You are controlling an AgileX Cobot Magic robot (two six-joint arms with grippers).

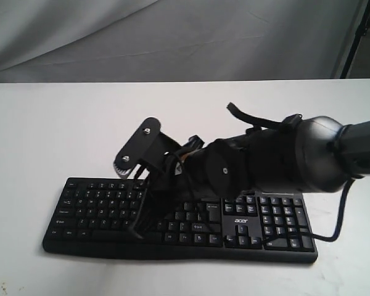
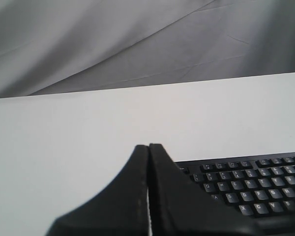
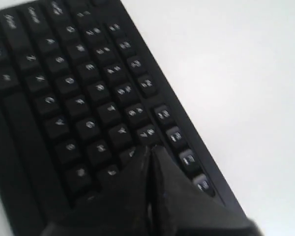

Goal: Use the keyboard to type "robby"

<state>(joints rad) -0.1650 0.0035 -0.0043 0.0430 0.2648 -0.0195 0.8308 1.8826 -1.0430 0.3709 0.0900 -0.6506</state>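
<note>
Exterior view: wide table [image 1: 80, 123] beyond keyboard [image 1: 92, 209]

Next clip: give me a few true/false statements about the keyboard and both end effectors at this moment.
1. The keyboard lies on a white table. True.
2. The right end effector is wide open. False: its fingers are pressed together.
3. The right end effector is over the number pad. False: it is over the main key block.
4. The left end effector is shut. True.
</note>
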